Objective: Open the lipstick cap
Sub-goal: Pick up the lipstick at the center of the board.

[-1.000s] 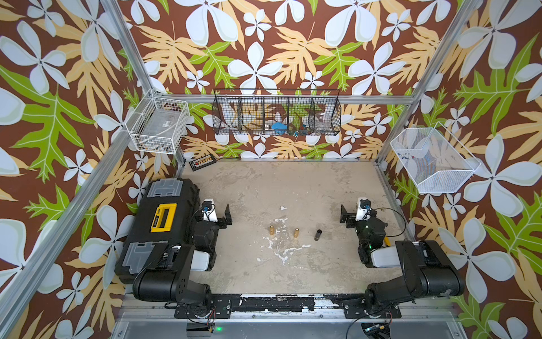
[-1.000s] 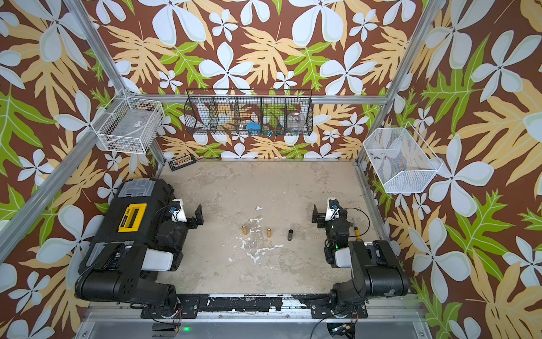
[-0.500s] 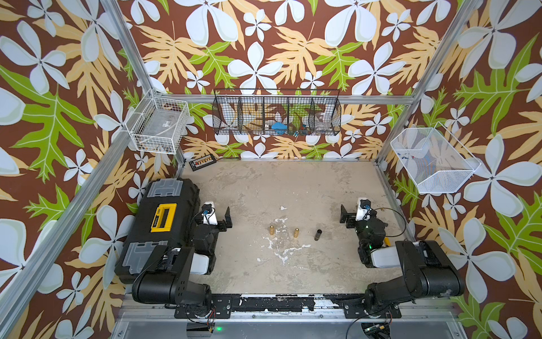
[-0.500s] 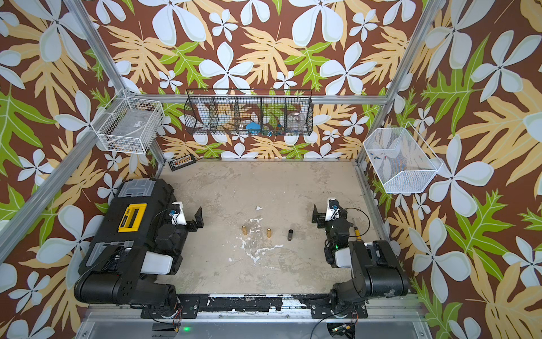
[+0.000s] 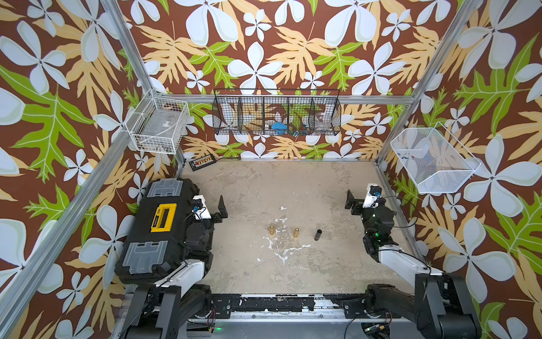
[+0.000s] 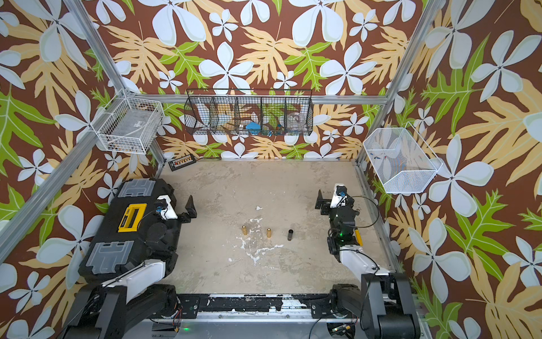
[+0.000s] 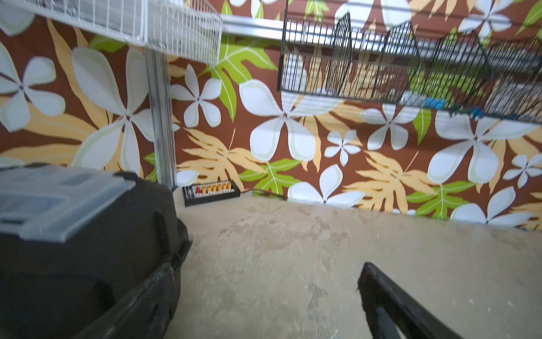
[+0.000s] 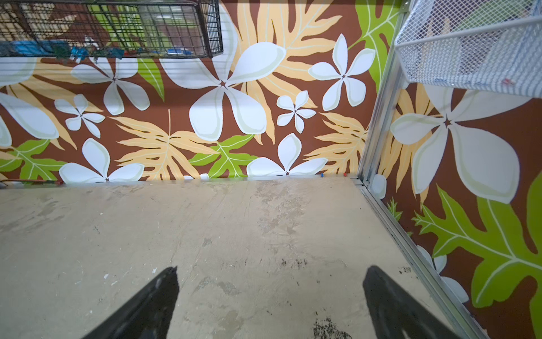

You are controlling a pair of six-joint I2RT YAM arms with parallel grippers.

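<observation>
My left gripper (image 7: 264, 296) and right gripper (image 8: 271, 278) stood spread wide, empty, at opposite table edges. On the scuffed beige tabletop (image 5: 264, 182), between them, stood two gold lipstick tubes (image 5: 272, 230) and a black cylinder (image 5: 318, 235). Floral wallpaper (image 5: 249, 67) enclosed all.

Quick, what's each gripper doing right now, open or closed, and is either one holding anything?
Left gripper: open, holding nothing.
Right gripper: open, holding nothing.
</observation>
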